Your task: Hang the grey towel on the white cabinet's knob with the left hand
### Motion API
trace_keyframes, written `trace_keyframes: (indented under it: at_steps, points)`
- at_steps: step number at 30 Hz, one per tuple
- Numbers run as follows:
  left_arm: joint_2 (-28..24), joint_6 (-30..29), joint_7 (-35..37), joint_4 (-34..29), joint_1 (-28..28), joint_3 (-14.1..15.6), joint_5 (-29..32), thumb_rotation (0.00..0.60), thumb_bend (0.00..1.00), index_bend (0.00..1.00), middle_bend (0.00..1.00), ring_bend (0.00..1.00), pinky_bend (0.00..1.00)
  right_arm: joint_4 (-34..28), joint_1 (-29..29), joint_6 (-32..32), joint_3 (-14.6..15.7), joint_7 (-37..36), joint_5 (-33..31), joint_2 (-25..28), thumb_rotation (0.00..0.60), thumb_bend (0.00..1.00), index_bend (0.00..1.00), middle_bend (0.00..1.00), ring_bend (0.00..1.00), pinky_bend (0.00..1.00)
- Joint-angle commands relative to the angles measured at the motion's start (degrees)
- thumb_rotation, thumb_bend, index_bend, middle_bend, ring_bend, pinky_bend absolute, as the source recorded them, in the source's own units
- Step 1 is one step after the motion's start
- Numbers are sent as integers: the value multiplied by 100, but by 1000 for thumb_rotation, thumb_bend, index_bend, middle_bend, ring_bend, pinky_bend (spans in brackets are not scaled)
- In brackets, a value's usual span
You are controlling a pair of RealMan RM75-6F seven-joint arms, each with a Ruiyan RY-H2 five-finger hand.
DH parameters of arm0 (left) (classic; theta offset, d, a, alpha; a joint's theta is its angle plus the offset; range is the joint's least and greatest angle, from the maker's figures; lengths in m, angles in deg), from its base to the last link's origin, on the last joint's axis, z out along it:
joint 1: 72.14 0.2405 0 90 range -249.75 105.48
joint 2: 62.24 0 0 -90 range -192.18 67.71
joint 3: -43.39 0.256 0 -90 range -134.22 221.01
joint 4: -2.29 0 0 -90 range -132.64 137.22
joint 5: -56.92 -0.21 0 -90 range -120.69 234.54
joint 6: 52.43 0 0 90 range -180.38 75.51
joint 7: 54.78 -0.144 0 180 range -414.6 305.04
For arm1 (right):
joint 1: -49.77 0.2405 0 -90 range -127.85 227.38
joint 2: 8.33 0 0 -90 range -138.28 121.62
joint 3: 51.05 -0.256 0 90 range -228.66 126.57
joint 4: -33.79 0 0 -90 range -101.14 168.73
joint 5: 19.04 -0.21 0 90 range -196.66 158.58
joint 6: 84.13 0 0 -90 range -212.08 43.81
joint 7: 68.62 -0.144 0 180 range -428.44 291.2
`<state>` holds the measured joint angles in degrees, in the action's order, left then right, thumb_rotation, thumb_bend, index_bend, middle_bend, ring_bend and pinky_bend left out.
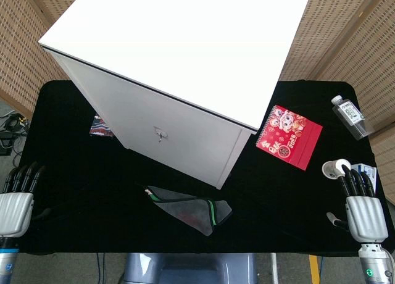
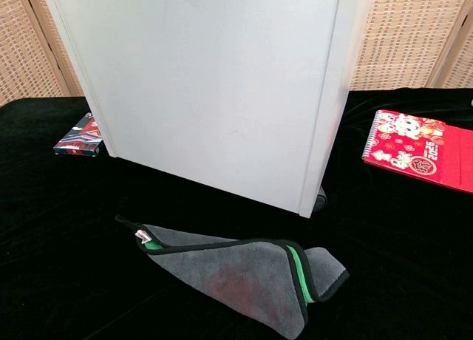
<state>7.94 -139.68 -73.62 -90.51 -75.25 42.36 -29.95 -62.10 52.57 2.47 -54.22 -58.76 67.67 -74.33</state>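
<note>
The grey towel (image 1: pixel 191 210) lies folded on the black table in front of the white cabinet (image 1: pixel 179 55), with a green and black edge; the chest view shows the towel (image 2: pixel 236 277) with a small loop at its left end. The cabinet's knob (image 1: pixel 160 134) sticks out of the front face in the head view; the chest view does not show it. My left hand (image 1: pixel 16 204) hovers at the table's near left corner, fingers extended and holding nothing, far left of the towel. My right hand (image 1: pixel 361 207) hovers at the near right corner, fingers apart and empty.
A red spiral notebook (image 1: pixel 289 136) lies right of the cabinet. A clear bottle (image 1: pixel 350 116) is at the far right edge. A white paper cup (image 1: pixel 335 168) and a small box (image 1: pixel 365 171) sit by my right hand. A colourful packet (image 1: pixel 100 127) lies at the cabinet's left.
</note>
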Motion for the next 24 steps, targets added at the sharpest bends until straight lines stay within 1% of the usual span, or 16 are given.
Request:
trace_keyframes:
  at_steps: [1,24]
  points:
    - [11,10,-17,9,-4,1,6,600,0,0,0,0,0,4,0,3,0,-13,4,-5,600,78,0,0,0,0]
    - [58,93,-64,27,-49,0,38,600,0,0,0,1,0,26,3,-27,-30,-144,-72,12,600,78,0,0,0,0]
